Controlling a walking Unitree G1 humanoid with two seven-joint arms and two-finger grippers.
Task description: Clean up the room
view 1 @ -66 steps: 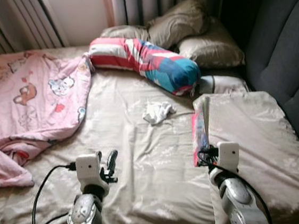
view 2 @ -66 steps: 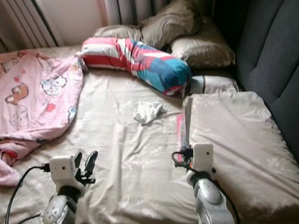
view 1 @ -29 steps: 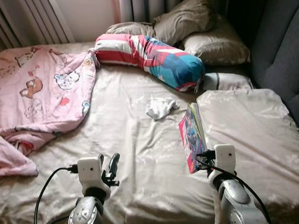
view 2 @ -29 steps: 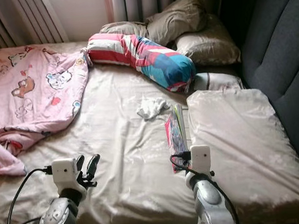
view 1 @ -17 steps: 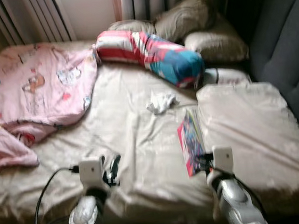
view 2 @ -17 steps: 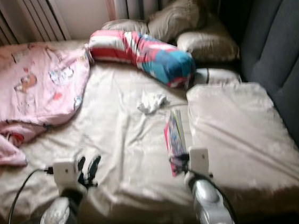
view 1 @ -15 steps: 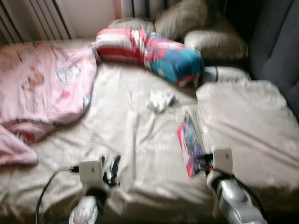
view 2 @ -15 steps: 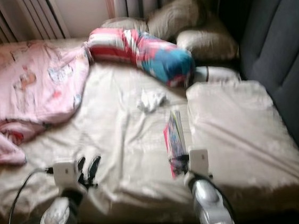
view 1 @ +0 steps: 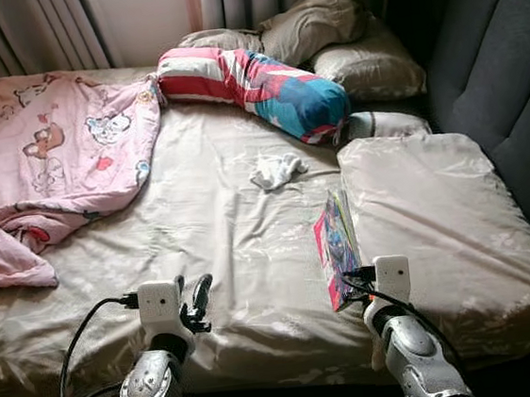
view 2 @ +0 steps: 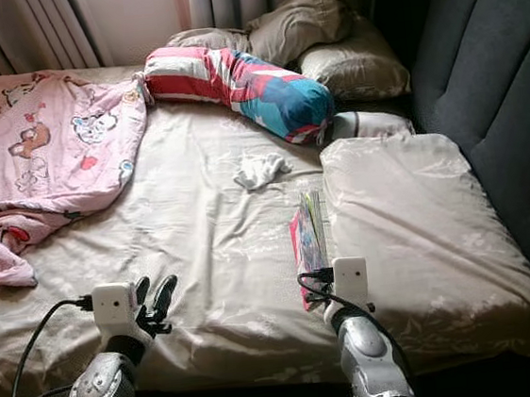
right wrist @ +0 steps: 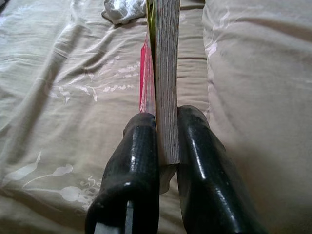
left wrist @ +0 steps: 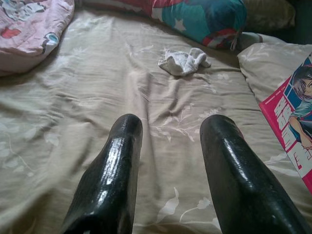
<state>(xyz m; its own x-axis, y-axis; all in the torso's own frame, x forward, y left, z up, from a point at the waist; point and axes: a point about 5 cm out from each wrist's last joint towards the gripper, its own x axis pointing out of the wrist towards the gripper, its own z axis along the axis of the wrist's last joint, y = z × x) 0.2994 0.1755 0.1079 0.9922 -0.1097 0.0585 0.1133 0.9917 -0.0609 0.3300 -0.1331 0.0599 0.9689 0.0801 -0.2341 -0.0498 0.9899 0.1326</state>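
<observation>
My right gripper (right wrist: 163, 131) is shut on a comic book (view 1: 337, 246) with a pink cover, held edge-up over the near part of the bed. The book's page block (right wrist: 167, 73) runs between both black fingers. My left gripper (left wrist: 170, 136) hangs open above the beige sheet (view 1: 230, 230), nothing between its fingers. A crumpled white cloth (view 1: 276, 170) lies mid-bed, beyond the book. A pink cartoon blanket (view 1: 43, 165) is bunched at the left of the bed.
A red, white and blue bolster (view 1: 254, 91) lies across the head of the bed with beige pillows (view 1: 344, 48) behind it. A beige folded duvet (view 1: 438, 218) covers the right side. A dark padded headboard (view 1: 509, 87) rises at the right. Curtains (view 1: 39, 33) hang behind.
The camera has pulled back and the bed's near edge has come into view. The book stays in my right gripper, and my left gripper stays open.
</observation>
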